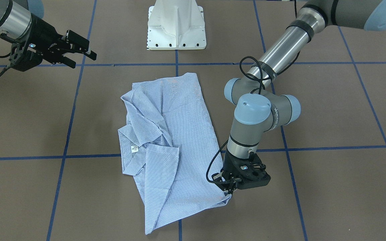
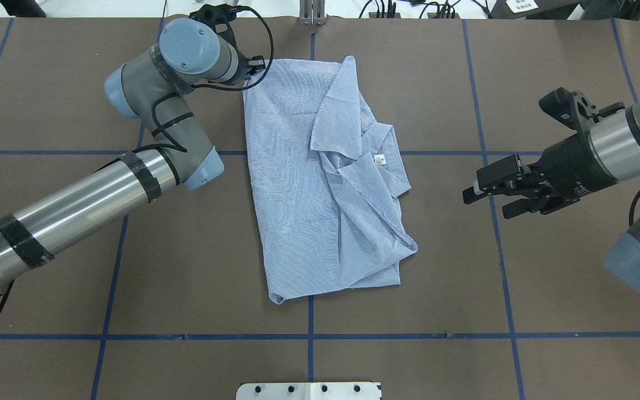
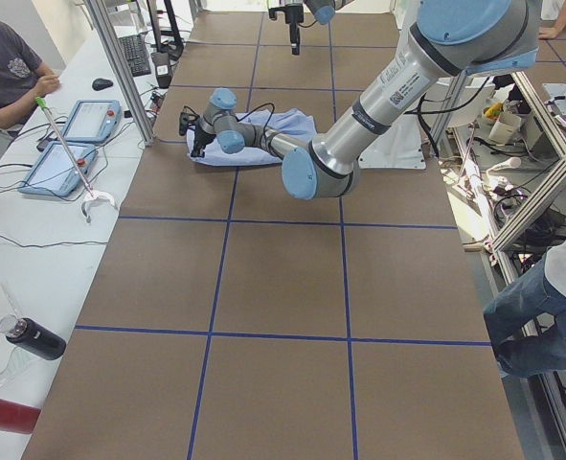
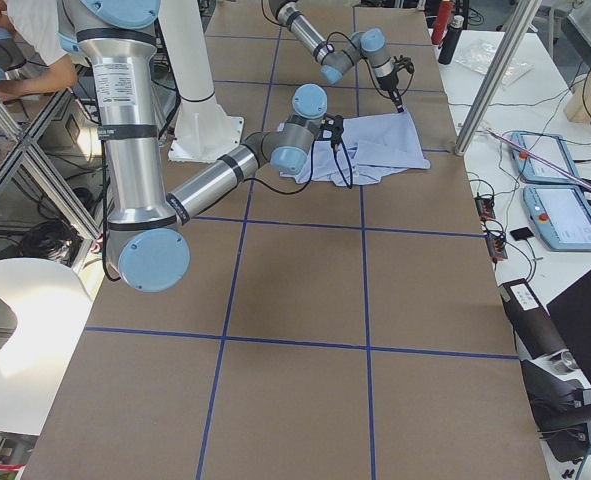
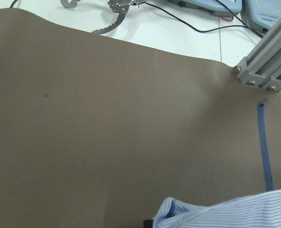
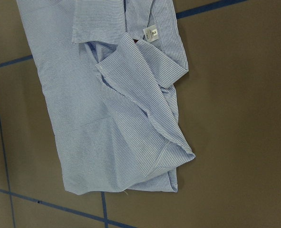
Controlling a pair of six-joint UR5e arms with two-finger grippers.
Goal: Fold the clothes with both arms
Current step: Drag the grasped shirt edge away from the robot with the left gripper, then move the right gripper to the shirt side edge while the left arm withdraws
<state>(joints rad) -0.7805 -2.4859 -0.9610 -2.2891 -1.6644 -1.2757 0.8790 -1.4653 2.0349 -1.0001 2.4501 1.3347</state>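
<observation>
The light blue striped shirt (image 1: 176, 140) lies partly folded in the middle of the table, its collar and white neck label (image 1: 134, 149) facing up. It also shows in the overhead view (image 2: 298, 183) and in the right wrist view (image 6: 107, 118). My left gripper (image 1: 229, 191) is down at the shirt's far corner, on the operators' side, and looks shut on the cloth there. The left wrist view shows that striped corner (image 5: 235, 211) at its bottom edge. My right gripper (image 2: 484, 199) is open and empty, hovering above the table off the collar side of the shirt.
The white pedestal base (image 1: 176, 25) stands at the robot's edge of the table. Blue tape lines (image 2: 309, 336) cross the brown surface. An aluminium post (image 5: 264, 61) and tablets (image 3: 86, 120) stand beyond the far edge, where a person (image 3: 5, 67) sits.
</observation>
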